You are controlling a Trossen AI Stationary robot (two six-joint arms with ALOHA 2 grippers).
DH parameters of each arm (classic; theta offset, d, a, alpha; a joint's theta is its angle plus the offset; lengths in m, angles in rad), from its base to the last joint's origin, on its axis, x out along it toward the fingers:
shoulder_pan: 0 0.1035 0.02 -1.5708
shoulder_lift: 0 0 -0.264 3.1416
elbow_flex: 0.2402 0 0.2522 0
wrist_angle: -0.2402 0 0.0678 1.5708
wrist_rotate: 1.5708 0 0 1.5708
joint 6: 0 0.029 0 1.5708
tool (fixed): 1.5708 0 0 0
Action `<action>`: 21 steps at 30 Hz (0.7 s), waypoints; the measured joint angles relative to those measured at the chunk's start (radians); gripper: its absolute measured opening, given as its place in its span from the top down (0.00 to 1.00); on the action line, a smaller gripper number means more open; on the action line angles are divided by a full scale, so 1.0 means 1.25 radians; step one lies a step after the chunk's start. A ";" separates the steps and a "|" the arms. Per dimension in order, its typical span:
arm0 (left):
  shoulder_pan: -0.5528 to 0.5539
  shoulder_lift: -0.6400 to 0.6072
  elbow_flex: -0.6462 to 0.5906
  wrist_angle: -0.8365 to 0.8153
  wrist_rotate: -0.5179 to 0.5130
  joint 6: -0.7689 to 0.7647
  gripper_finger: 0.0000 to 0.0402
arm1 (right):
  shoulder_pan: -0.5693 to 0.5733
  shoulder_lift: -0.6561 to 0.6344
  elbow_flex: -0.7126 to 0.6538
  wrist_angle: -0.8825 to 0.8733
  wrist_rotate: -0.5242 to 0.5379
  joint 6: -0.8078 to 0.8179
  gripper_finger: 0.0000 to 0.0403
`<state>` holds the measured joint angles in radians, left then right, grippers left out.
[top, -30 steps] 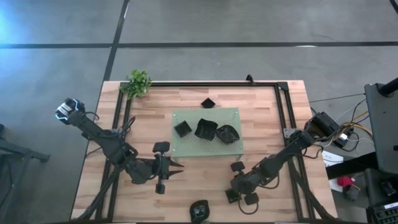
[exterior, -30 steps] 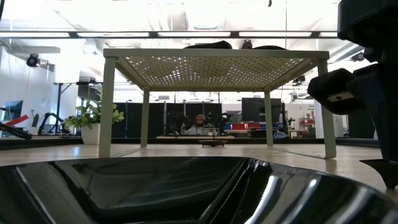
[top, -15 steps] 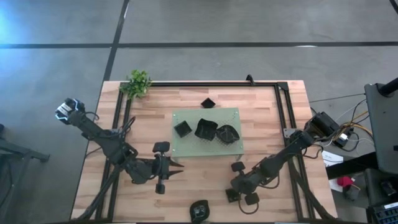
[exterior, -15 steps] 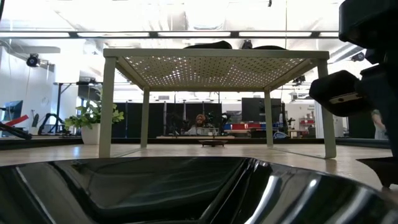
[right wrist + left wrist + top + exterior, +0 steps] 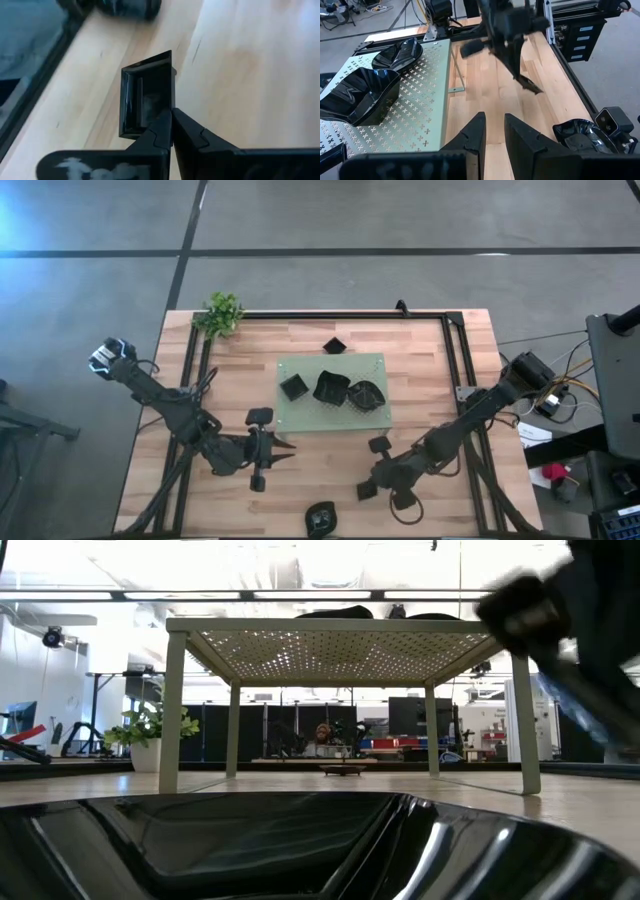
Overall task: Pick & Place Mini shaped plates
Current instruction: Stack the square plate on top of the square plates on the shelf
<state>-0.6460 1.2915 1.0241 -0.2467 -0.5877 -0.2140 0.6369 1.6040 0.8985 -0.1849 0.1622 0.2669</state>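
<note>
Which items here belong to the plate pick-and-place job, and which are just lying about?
Job: square dish, pinched at its rim by the right pincer; three dishes on the green stand; dish beyond the stand; dish at the table's near edge.
Lying about: plant at the far left corner; left pincer, idle and open.

A light butcher-block wooden desk [image 5: 420,395] with a black metal frame [image 5: 320,314] along its rim stood on a smooth grey concrete floor [image 5: 400,220] crossed by dark seam lines. A small green leafy plant in a white pot [image 5: 148,740] sat at the desk's far left corner. Beyond the desk, the room was bright, with long ceiling light strips [image 5: 300,594] overhead, dark cabinets [image 5: 410,720] along the far wall, and a person [image 5: 322,734] seated far back.
</note>
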 joint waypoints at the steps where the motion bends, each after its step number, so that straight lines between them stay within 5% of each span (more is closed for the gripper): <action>1: 0.000 0.000 0.000 -0.001 0.000 0.000 0.84 | 0.000 -0.011 0.010 -0.006 0.014 -0.020 0.98; 10: 0.000 0.000 0.000 0.000 0.000 0.001 0.84 | -0.013 -0.051 0.151 -0.066 0.185 -0.247 0.98; 21: 0.002 0.000 0.011 0.071 -0.026 0.096 0.84 | -0.079 -0.046 0.297 -0.161 0.315 -0.306 0.98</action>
<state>-0.6430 1.2915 1.0375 -0.1575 -0.6204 -0.0940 0.5382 1.5459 1.2700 -0.3862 0.5559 -0.1162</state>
